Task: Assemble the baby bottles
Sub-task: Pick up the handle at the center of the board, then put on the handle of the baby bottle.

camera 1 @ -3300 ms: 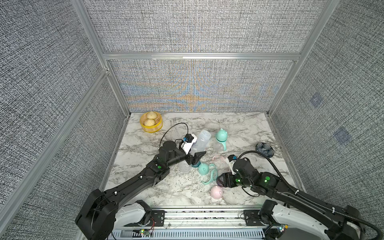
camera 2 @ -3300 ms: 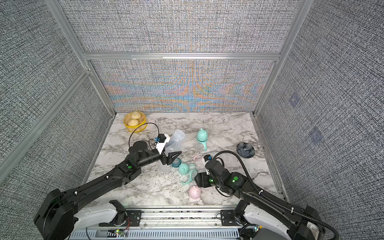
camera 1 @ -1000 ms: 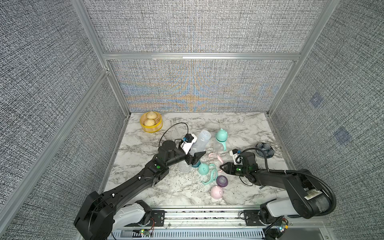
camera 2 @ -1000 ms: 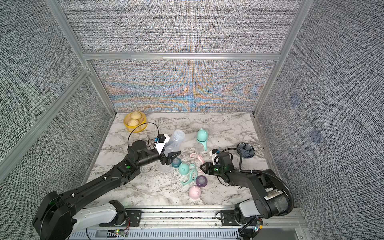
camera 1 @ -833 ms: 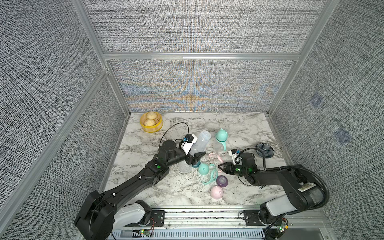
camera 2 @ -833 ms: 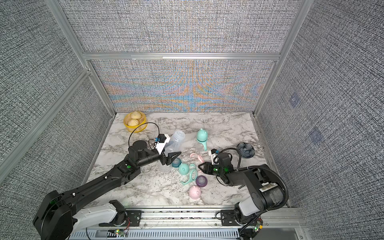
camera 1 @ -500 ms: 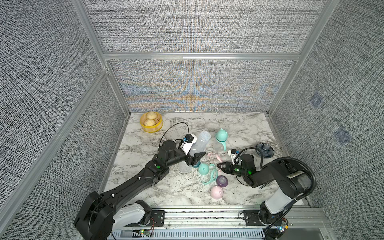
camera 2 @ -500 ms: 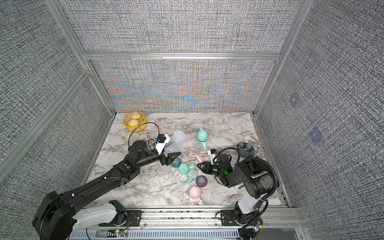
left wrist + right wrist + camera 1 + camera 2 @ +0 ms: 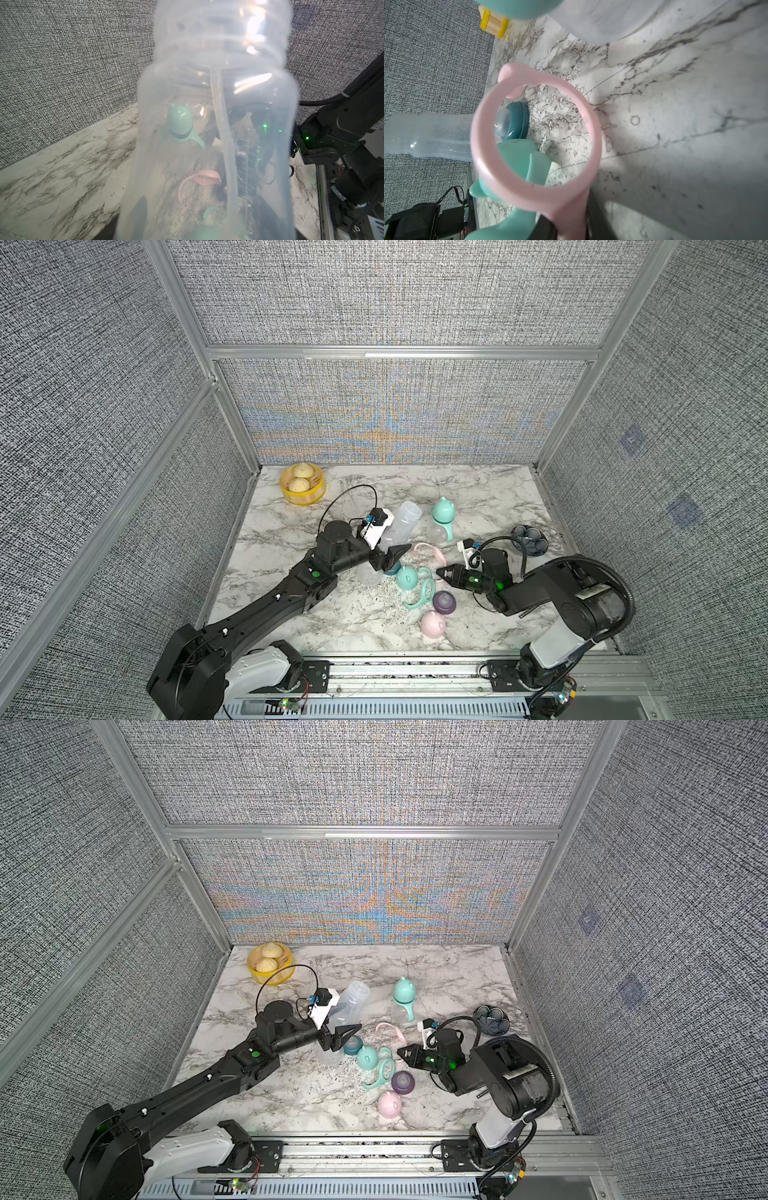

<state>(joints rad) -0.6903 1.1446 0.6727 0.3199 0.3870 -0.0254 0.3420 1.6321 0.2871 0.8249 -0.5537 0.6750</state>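
Observation:
My left gripper [image 9: 395,559] is shut on a clear bottle [image 9: 401,526], which tilts up and fills the left wrist view [image 9: 207,104]. Under it is another clear bottle [image 9: 425,137] beside a loose teal collar. My right gripper [image 9: 441,572] is closing on the pink handle [image 9: 535,193], around its stem with the ring sticking out ahead [image 9: 430,551]. A mint cap [image 9: 405,577] and mint handle [image 9: 422,593] lie between the grippers. A purple collar [image 9: 444,601] and pink cap [image 9: 432,624] lie nearer the front. A mint-capped bottle [image 9: 441,514] stands behind.
A yellow basket with buns [image 9: 302,489] stands in the back left corner. At the right edge, behind my right arm, sits a dark patterned bowl [image 9: 528,540]. Grey panel walls close in three sides, and a metal rail [image 9: 415,668] runs along the front.
My right gripper left the purple collar on the table by the pink cap, moved back to the pink handle and is closing on it. The left arm and its bottle have not moved.

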